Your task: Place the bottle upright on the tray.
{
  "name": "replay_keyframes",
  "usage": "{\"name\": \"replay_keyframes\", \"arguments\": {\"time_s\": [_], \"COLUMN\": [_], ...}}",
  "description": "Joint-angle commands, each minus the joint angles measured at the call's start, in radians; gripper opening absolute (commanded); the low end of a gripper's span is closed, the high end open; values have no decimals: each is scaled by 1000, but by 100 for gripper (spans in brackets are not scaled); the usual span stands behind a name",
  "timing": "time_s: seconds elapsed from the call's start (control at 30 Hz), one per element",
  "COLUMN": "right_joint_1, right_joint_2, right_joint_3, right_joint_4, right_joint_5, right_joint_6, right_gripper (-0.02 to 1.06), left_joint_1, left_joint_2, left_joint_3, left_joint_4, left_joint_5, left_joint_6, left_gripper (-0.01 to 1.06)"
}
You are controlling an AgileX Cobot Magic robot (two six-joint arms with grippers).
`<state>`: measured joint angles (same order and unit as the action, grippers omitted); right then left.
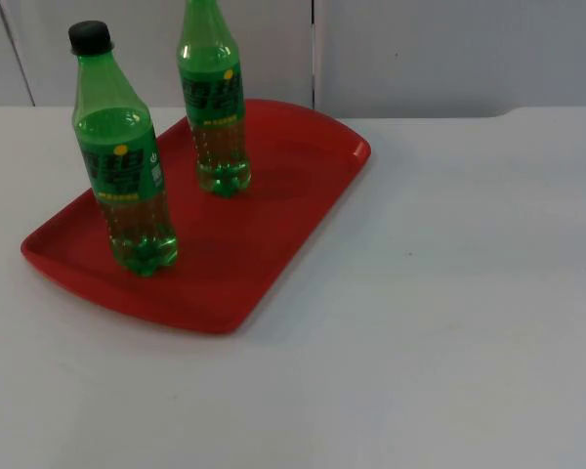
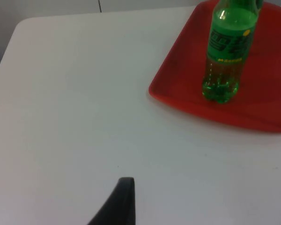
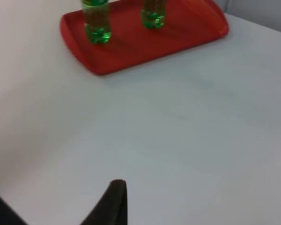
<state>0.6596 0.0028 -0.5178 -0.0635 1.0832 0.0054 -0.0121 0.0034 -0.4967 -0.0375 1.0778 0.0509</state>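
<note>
The task looks finished, as far as the pictures show: both green bottles stand upright on the red tray [image 1: 273, 225] and nothing is left lying on the white counter [image 1: 449, 322].

In the top view, the nearer bottle [image 1: 127, 186] stands toward the tray's 8 o'clock corner. It is clear green plastic with a black cap, a green label round its middle and a lobed base that sits flat on the tray floor. It looks empty or nearly so, and would likely tip easily if knocked.

The farther bottle [image 1: 213, 107] stands at about 12 o'clock on the tray, well apart from the first. It has the same green body and label; its cap is cut off by the picture's edge.

Both arms wait away from the tray. The left claw [image 2: 124, 201] hangs over bare counter, with the tray and one bottle at its 2 o'clock. The right claw [image 3: 113, 201] hangs over bare counter too, the tray far off at 12 o'clock. The right claw is spread open, but I cannot tell whether the left is spread or pressed together; neither pinches anything.
</note>
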Motion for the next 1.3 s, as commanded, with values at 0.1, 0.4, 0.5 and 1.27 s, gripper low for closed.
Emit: {"name": "replay_keyframes", "arguments": {"time_s": [0.1, 0.4, 0.5, 1.27], "right_joint_1": [-124, -344, -447, -638], "right_joint_2": [-3, -3, -3, -3], "right_joint_3": [3, 3, 3, 3], "right_joint_4": [-1, -1, -1, -3], "right_joint_5": [-5, -5, -5, -5], "right_joint_6": [1, 1, 1, 1], "right_gripper": [105, 105, 105, 105], "left_joint_1": [2, 2, 2, 2], "left_joint_2": [-3, -3, -3, -3], "left_joint_3": [4, 4, 4, 4], "left_joint_4": [2, 2, 2, 2], "left_joint_5": [-3, -3, -3, -3], "left_joint_6": [-7, -7, -7, -7], "left_gripper": [101, 101, 101, 101]}}
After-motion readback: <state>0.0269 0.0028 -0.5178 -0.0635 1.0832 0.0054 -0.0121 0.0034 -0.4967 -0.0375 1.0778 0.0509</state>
